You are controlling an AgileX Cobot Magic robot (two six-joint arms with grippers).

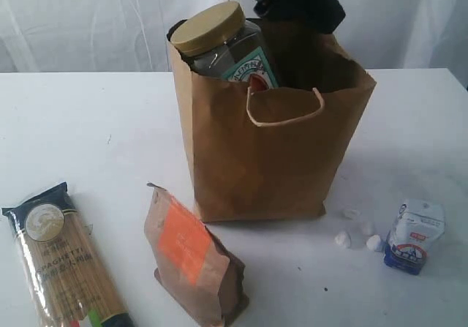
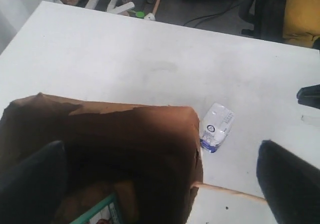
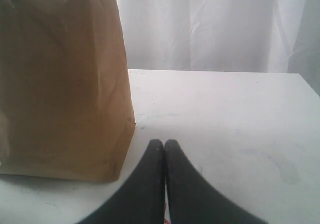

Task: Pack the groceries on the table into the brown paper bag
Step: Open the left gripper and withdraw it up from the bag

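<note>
With the tan-lidded clear jar (image 1: 219,42) bagged, the left jaws gape empty over the brown paper bag (image 1: 256,159). The right jaws wait alongside, pinched together.

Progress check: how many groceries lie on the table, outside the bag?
3: the spaghetti packet at the exterior view's lower left, the orange-labelled brown pouch before the brown paper bag, the small white-blue packet at lower right. More may hide behind the bag.
</note>
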